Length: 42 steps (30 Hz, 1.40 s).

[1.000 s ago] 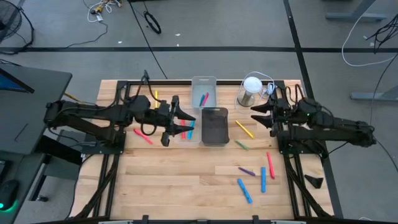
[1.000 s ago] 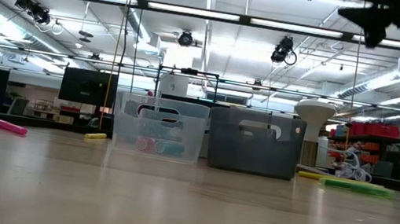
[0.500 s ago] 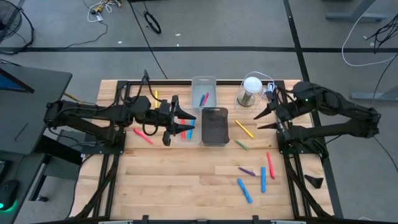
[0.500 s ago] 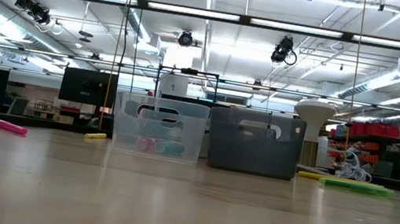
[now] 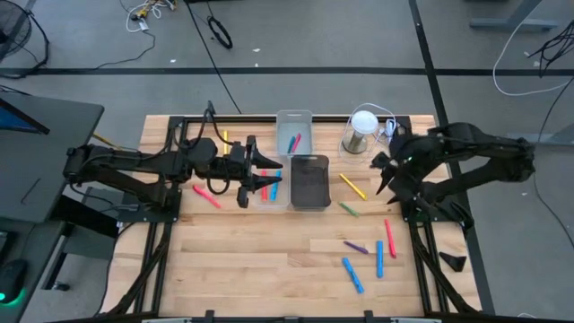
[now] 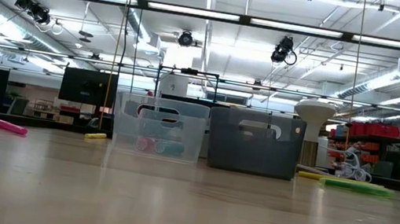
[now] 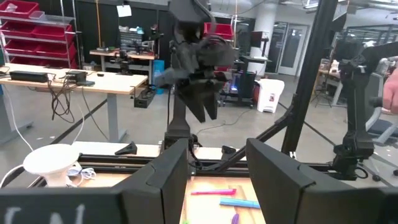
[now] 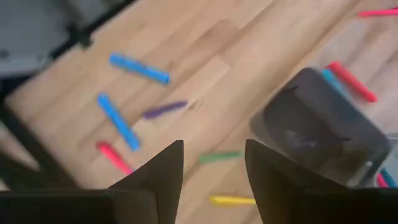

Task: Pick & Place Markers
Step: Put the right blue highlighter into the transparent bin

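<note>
Several markers (image 5: 378, 258) lie loose on the tabletop (image 5: 269, 260) right of the dark bin (image 5: 309, 182).
Right gripper (image 5: 384, 175) hovers beside that bin, fingers wide, empty; left gripper (image 5: 265, 177) over the clear bin (image 5: 273, 190), fingers apart; a skewed descent could roll the green marker (image 8: 221, 156) aside.

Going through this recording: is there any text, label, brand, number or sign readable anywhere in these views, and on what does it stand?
None can be read.
The white tag hanging from the ceiling in the left wrist view: too small and blurred to read.
The clear plastic bin and the dark grey plastic bin on the wooden table: no label visible.
The coloured markers, such as the blue marker: no print can be made out.
</note>
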Each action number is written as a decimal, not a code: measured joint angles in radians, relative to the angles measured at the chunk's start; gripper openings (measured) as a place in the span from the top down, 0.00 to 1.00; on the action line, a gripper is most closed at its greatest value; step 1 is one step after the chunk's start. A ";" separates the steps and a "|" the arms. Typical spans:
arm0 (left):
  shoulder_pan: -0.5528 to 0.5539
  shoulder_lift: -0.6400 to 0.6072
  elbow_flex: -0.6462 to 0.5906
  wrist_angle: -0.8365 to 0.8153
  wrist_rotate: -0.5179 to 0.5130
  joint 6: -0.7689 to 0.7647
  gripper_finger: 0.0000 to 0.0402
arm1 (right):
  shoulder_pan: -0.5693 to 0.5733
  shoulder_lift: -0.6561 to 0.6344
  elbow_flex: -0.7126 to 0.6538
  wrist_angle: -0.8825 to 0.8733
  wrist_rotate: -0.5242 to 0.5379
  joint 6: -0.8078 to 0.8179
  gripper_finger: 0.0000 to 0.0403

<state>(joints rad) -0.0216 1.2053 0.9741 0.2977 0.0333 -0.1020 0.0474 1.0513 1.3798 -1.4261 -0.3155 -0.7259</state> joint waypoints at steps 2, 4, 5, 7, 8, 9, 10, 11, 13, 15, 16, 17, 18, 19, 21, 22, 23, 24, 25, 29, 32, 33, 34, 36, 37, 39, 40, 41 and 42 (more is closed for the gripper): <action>0.000 0.000 0.000 0.000 0.000 0.000 0.58 | 0.034 0.026 0.008 -0.045 0.031 -0.036 0.57; 0.000 0.000 0.000 0.000 0.000 0.000 0.58 | 0.067 0.046 0.012 -0.081 0.053 -0.050 0.57; 0.000 0.000 0.000 0.000 0.000 0.000 0.58 | 0.082 0.055 0.012 -0.100 0.059 -0.050 0.57; 0.000 0.000 0.000 0.000 0.000 0.000 0.58 | 0.113 0.073 0.012 -0.138 0.065 -0.050 0.57; 0.000 0.000 0.000 0.000 0.000 0.000 0.58 | 0.129 0.080 0.012 -0.147 0.069 -0.050 0.57; 0.000 0.000 0.000 0.000 0.000 0.000 0.58 | 0.145 0.086 0.011 -0.145 0.074 -0.043 0.57; 0.000 0.000 0.000 0.000 0.000 0.000 0.58 | 0.161 0.089 0.010 -0.143 0.077 -0.036 0.57; 0.000 0.000 0.000 0.000 0.000 0.000 0.58 | 0.177 0.090 0.010 -0.141 0.080 -0.033 0.57; 0.000 0.000 0.000 0.000 0.000 0.000 0.58 | 0.209 0.100 0.005 -0.131 0.081 -0.027 0.57; 0.000 0.000 0.000 0.000 0.000 0.000 0.58 | 0.243 0.111 -0.018 -0.132 0.098 0.028 0.57; 0.000 0.000 0.000 0.000 0.000 0.000 0.58 | 0.257 0.115 -0.033 -0.132 0.107 0.052 0.57; 0.000 0.001 0.000 0.000 0.000 0.000 0.58 | 0.272 0.117 -0.051 -0.133 0.120 0.065 0.57; 0.000 0.001 0.000 0.000 0.000 0.000 0.58 | 0.288 0.118 -0.074 -0.133 0.129 0.072 0.57; 0.000 0.001 0.000 0.000 0.000 -0.001 0.58 | 0.306 0.119 -0.096 -0.133 0.133 0.074 0.57; 0.000 0.001 0.000 0.000 0.000 0.000 0.58 | 0.345 0.119 -0.150 -0.117 0.133 0.075 0.57; 0.000 0.001 0.000 0.000 0.000 0.000 0.58 | 0.363 0.119 -0.176 -0.101 0.133 0.076 0.57; 0.000 0.001 0.000 0.000 0.001 0.000 0.58 | 0.382 0.119 -0.206 -0.079 0.133 0.086 0.57; 0.000 0.001 0.000 0.000 0.001 0.000 0.58 | 0.399 0.119 -0.233 -0.055 0.137 0.102 0.57; 0.000 0.001 0.000 0.000 0.000 0.000 0.58 | 0.417 0.120 -0.259 -0.031 0.143 0.122 0.57; 0.000 0.001 0.000 -0.001 0.000 0.000 0.58 | 0.486 0.120 -0.354 0.095 0.150 0.169 0.57; 0.000 0.001 0.000 -0.001 0.001 0.000 0.58 | 0.537 0.119 -0.420 0.197 0.185 0.209 0.57; 0.000 0.001 0.000 -0.001 0.001 0.000 0.58 | 0.550 0.119 -0.443 0.237 0.193 0.227 0.57; 0.000 0.001 0.000 0.000 0.001 0.000 0.58 | 0.564 0.119 -0.467 0.273 0.200 0.246 0.57; 0.000 0.001 0.000 -0.001 0.001 0.000 0.58 | 0.592 0.119 -0.516 0.346 0.203 0.281 0.57; 0.000 0.001 0.000 0.000 0.001 0.000 0.58 | 0.607 0.119 -0.539 0.381 0.203 0.292 0.57; 0.000 0.001 0.000 0.000 0.001 0.000 0.58 | 0.631 0.119 -0.585 0.436 0.202 0.300 0.57; 0.000 0.001 0.000 0.000 0.001 0.000 0.58 | 0.641 0.119 -0.607 0.462 0.202 0.299 0.57; 0.000 0.001 0.000 0.000 0.001 0.000 0.58 | 0.651 0.119 -0.627 0.482 0.202 0.294 0.57; 0.000 0.001 0.000 0.000 0.001 0.000 0.58 | 0.658 0.119 -0.647 0.504 0.202 0.289 0.57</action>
<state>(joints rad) -0.0216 1.2060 0.9745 0.2974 0.0341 -0.1024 0.7050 1.1706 0.7329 -0.9219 -0.1139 -0.4371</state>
